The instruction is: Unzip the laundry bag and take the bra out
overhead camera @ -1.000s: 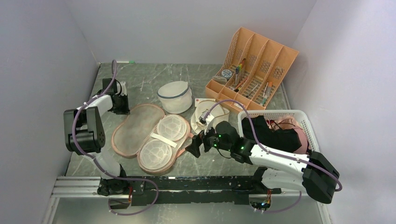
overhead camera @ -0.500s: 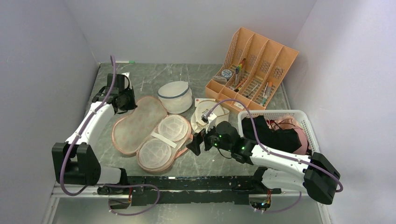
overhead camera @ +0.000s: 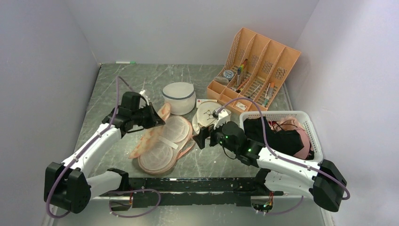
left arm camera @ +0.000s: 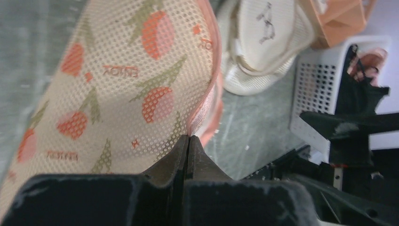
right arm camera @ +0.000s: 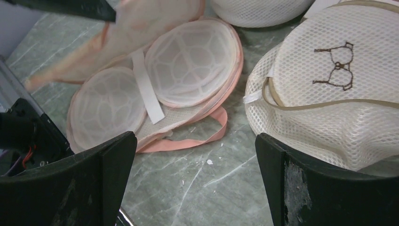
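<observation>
The laundry bag (overhead camera: 162, 146) lies unzipped at the table's middle, its plain half with two white mesh cups (right arm camera: 179, 61) facing up. My left gripper (overhead camera: 154, 115) is shut on the pink edging (left arm camera: 207, 108) of the bag's printed flap (left arm camera: 117, 84) and holds that flap raised and tilted over the cups. My right gripper (overhead camera: 202, 136) is open and empty, low over bare table (right arm camera: 195, 155), between the bag's loose pink strap (right arm camera: 197, 139) and a round cream bag. The black bra (overhead camera: 277, 136) lies in the white basket (overhead camera: 310, 127) at the right, apart from both grippers.
A round cream bag with a glasses drawing (overhead camera: 209, 115) lies right of the laundry bag, close to my right finger (right arm camera: 329, 94). A white dome mesh bag with blue trim (overhead camera: 179, 96) stands behind. An orange organizer (overhead camera: 256, 70) stands at the back right. Pink garments lie in the basket.
My left arm swung right from the bag's far left end, shut on the flap's edge, and lifted the flap over toward the cups. My right gripper moved slightly farther away.
</observation>
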You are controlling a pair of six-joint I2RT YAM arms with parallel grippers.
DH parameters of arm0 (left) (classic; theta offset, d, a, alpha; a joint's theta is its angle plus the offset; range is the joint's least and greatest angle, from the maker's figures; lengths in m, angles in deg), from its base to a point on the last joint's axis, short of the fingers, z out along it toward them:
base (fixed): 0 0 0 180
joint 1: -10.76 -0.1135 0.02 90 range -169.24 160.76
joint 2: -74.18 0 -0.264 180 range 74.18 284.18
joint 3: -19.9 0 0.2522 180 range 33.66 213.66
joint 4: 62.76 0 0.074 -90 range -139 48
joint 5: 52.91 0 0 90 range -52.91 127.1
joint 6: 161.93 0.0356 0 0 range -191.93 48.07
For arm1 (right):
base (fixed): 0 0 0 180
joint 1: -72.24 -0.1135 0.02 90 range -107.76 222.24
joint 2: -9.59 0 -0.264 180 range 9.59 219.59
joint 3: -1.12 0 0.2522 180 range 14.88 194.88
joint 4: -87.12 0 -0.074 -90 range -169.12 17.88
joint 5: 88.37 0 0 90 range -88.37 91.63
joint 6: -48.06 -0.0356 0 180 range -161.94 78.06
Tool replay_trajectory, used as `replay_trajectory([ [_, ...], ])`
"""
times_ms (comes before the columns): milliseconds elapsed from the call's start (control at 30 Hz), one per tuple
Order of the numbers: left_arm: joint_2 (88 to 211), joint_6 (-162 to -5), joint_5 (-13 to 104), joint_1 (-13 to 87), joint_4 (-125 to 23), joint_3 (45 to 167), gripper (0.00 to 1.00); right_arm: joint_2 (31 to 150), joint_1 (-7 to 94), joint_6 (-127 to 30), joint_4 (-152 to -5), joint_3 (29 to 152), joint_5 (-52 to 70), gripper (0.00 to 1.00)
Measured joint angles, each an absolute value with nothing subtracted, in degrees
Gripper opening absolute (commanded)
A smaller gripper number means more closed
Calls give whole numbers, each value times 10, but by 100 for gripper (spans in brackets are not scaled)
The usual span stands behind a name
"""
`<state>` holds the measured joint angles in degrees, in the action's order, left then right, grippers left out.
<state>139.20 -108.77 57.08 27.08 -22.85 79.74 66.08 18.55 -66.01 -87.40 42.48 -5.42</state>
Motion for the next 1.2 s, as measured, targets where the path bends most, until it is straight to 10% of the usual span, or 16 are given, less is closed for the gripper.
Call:
replay_trajectory([
  [567,1468,-1228,528,495,-437,706,8,642,200,-675,-832,428,-91,100],
  [900,1489,-1185,496,529,-442,708,78,618,206,-674,-809,433,-107,100],
  [1200,1331,-1095,389,489,-383,759,87,615,229,-674,-809,428,-118,100],
])
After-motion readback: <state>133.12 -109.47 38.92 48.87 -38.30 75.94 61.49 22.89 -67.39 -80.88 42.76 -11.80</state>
